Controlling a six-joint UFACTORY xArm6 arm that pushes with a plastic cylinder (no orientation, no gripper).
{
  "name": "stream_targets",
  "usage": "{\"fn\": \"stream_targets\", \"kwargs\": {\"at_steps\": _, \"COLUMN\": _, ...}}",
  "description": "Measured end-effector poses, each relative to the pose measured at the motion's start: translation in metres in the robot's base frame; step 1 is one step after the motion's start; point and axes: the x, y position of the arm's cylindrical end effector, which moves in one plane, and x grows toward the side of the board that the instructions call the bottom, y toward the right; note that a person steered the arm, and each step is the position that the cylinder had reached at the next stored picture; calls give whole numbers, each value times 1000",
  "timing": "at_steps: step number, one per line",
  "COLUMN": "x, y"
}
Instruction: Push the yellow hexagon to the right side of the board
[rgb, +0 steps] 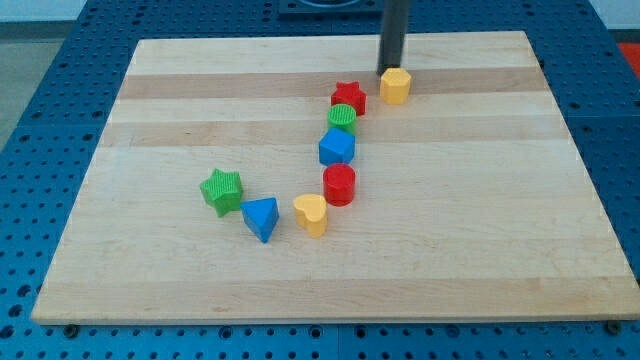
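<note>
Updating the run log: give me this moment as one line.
task: yellow hexagon rightward | my tip: at hexagon's upper-left edge | red star: left of hexagon, apart | status: hexagon near board's top centre

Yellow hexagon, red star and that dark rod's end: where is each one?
yellow hexagon (396, 85): camera view, its top face.
red star (349, 97): camera view, centre of its top.
my tip (388, 70): camera view, the rod's very end, just left of the hexagon.

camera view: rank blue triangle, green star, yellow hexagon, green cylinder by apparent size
1. blue triangle and green star: look alike, and nearer the view's bottom, so unsure
2. yellow hexagon
3. green cylinder, partly hidden by the blue block
</note>
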Motion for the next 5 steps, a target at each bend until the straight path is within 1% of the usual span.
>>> {"fn": "stream_targets", "kwargs": {"at_steps": 1, "x": 0, "y": -7}}
{"fn": "stream_targets", "kwargs": {"at_steps": 2, "x": 9, "y": -7}}
{"fn": "stream_targets", "kwargs": {"at_steps": 3, "x": 31, "y": -7}}
{"fn": "stream_targets", "kwargs": {"at_steps": 4, "x": 31, "y": -2}}
{"fn": "stream_targets", "kwargs": {"at_steps": 5, "x": 43, "y": 63}}
